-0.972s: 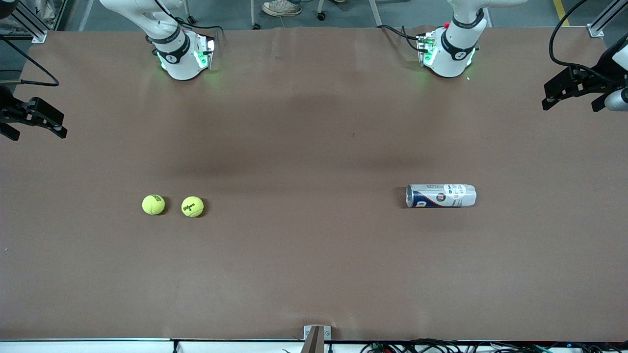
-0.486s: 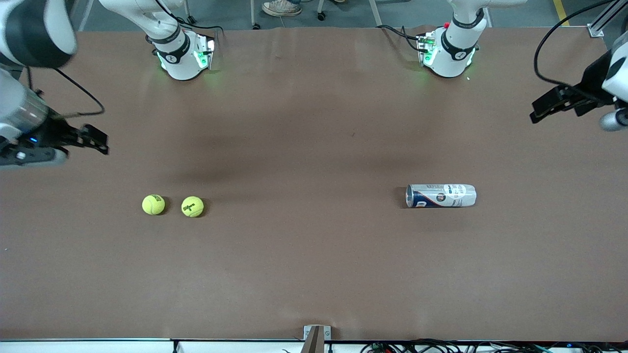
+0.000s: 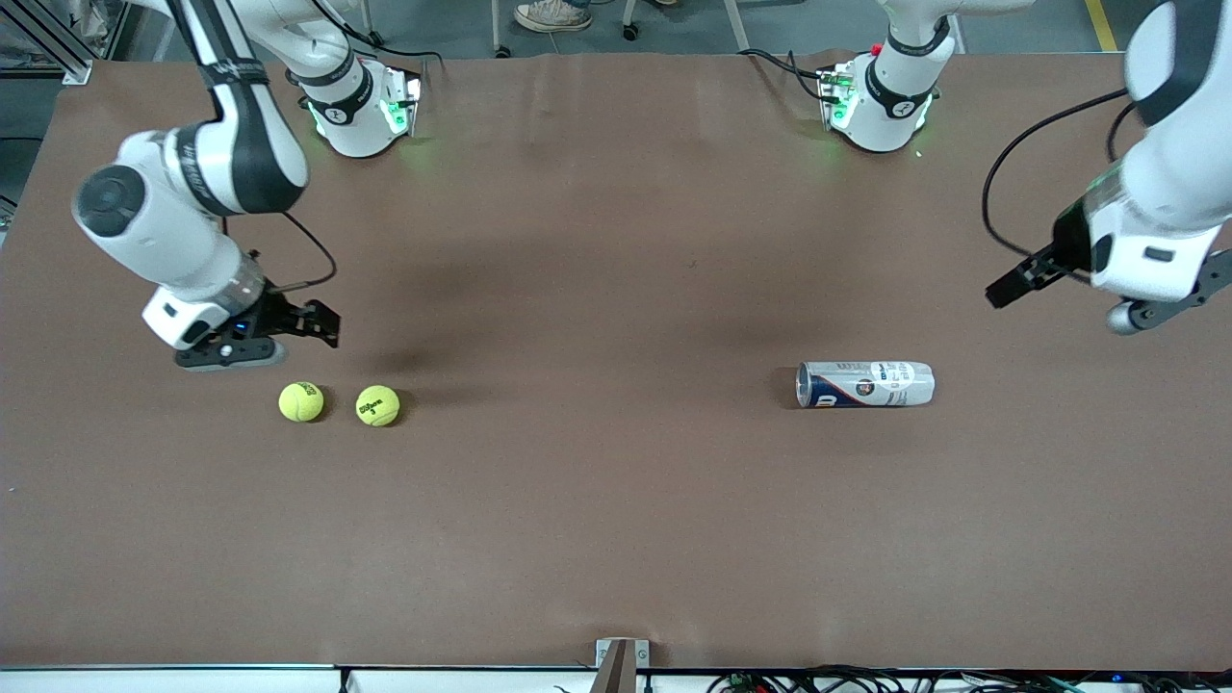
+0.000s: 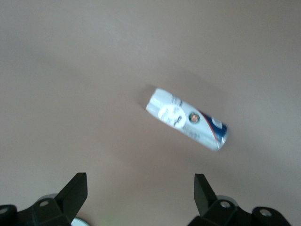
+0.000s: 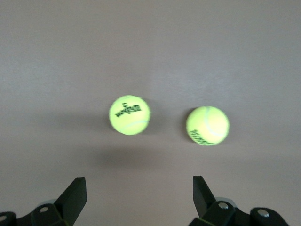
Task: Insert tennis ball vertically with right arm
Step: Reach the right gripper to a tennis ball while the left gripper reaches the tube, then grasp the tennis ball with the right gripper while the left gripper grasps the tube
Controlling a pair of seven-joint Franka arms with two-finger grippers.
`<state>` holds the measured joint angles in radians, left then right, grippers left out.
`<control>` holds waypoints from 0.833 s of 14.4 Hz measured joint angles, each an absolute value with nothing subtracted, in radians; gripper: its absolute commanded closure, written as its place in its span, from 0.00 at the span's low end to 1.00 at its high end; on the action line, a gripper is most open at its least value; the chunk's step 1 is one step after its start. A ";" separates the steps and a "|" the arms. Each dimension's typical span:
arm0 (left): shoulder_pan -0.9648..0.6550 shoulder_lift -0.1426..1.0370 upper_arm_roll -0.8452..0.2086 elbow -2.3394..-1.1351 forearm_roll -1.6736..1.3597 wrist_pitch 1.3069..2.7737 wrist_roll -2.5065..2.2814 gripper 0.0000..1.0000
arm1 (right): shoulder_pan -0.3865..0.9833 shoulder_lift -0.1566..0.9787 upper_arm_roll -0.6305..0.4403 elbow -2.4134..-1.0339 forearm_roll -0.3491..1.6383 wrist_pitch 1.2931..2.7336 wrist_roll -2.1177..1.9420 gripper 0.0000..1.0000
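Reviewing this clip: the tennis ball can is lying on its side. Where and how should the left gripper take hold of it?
Probably around the middle of the tennis ball can, coming from above with the open left gripper straddling its round body. It lies flat on the table, so only the curved sides are free to pinch.
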<state>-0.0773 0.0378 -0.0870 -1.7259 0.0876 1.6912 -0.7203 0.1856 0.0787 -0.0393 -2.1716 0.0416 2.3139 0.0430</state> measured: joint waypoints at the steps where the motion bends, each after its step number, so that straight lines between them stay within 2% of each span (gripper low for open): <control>1: -0.078 0.050 -0.111 -1.752 0.118 1.727 -0.795 0.00 | 0.205 0.110 -0.038 -2.150 0.042 2.319 0.069 0.00; 4: -0.086 0.131 -0.173 -1.791 0.241 1.802 -1.045 0.00 | 0.214 0.216 -0.041 -2.055 0.042 2.317 0.088 0.00; 7: -0.122 0.255 -0.188 -1.792 0.351 1.862 -1.335 0.00 | 0.210 0.312 -0.049 -1.998 0.042 2.318 0.088 0.00; 12: -0.158 0.444 -0.189 -1.716 0.515 1.895 -1.776 0.00 | 0.205 0.405 -0.051 -1.945 0.056 2.318 0.088 0.00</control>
